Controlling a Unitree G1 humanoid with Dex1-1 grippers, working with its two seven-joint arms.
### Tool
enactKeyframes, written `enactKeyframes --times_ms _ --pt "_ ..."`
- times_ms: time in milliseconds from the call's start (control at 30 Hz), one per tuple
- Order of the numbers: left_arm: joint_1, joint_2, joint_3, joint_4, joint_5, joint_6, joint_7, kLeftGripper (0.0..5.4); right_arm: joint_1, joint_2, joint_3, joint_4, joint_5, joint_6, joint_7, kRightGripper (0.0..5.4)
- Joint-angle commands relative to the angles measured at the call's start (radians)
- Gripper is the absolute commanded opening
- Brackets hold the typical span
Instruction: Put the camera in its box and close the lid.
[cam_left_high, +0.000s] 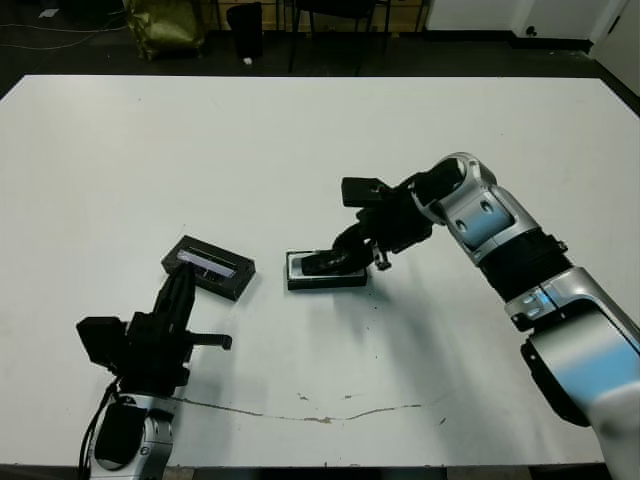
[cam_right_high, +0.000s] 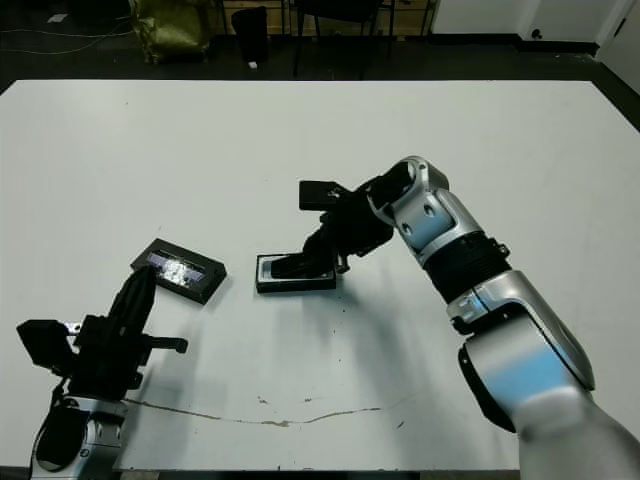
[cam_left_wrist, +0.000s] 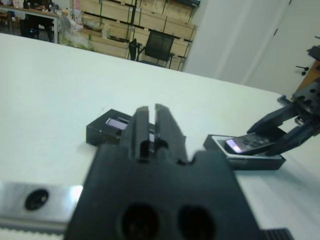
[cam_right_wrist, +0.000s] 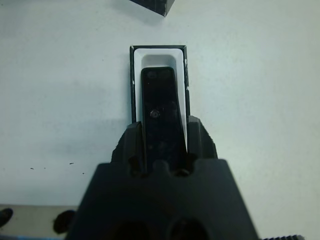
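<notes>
The box (cam_left_high: 296, 268), a shallow black tray with white lining (cam_right_wrist: 159, 54), lies at mid-table. My right gripper (cam_left_high: 338, 262) is shut on the slim black camera (cam_right_wrist: 161, 115). It holds the camera tilted over the box, far end dipping into the lining, plain black face facing up. The lid (cam_left_high: 208, 267), black with a shiny strip, lies flat to the left of the box. My left gripper (cam_left_high: 186, 278) hovers just short of the lid's near side, pointing at it. Its fingers (cam_left_wrist: 140, 120) are pressed together with nothing between them.
A thin brown crack line (cam_left_high: 300, 415) runs across the white table (cam_left_high: 300, 140) near its front edge. Beyond the far edge stand a yellow-green bag (cam_left_high: 165, 25) and dark chairs (cam_left_high: 340, 20). Shelving and a chair (cam_left_wrist: 159, 45) show in the left wrist view.
</notes>
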Motion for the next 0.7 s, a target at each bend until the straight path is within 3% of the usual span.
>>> enactKeyframes --times_ms 33,400,700 --pt "0.009 0.002 0.002 0.014 0.000 0.002 -0.002 0.00 -0.011 0.016 0.007 0.010 -0.010 0.028 -0.003 0.59" --pt "0.012 -0.008 -0.001 0.014 -0.002 0.005 0.001 0.00 -0.010 0.046 0.015 0.000 -0.032 0.086 -0.036 0.59" --pt "0.012 -0.008 -0.001 0.026 0.001 -0.008 -0.003 0.00 -0.004 0.056 0.023 -0.014 -0.052 0.058 -0.051 0.56"
